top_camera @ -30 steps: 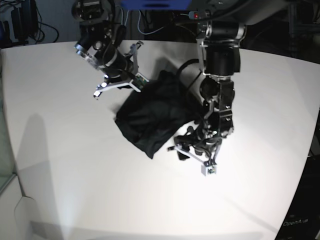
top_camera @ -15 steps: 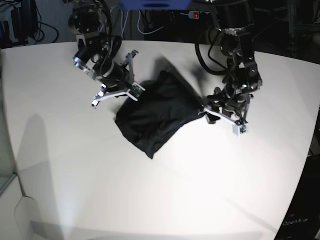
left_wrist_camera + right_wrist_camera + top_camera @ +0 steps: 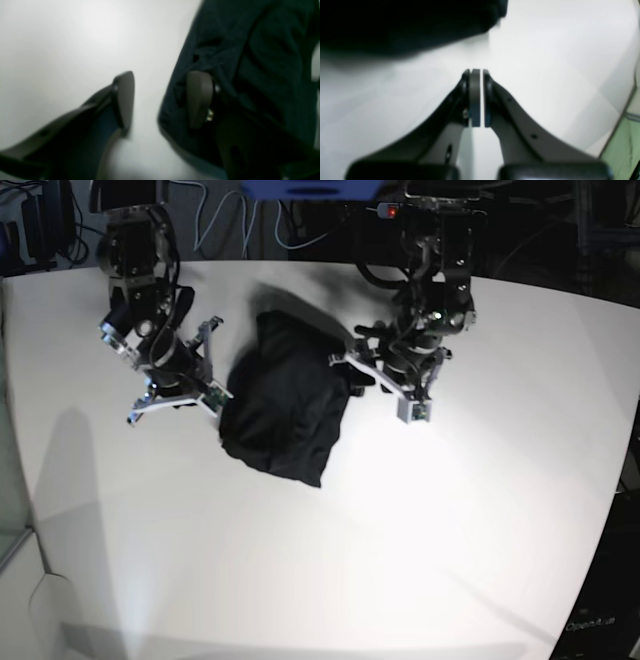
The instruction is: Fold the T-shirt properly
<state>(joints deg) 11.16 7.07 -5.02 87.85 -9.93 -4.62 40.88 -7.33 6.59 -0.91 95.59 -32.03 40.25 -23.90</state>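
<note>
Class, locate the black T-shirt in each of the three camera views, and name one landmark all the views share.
Base: the T-shirt lies bunched at centre, between the two arms.
Left wrist: it fills the right side, behind the right-hand one of the open fingers.
Right wrist: a dark blurred mass in the upper left.
Shared landmark: the white table.
</note>
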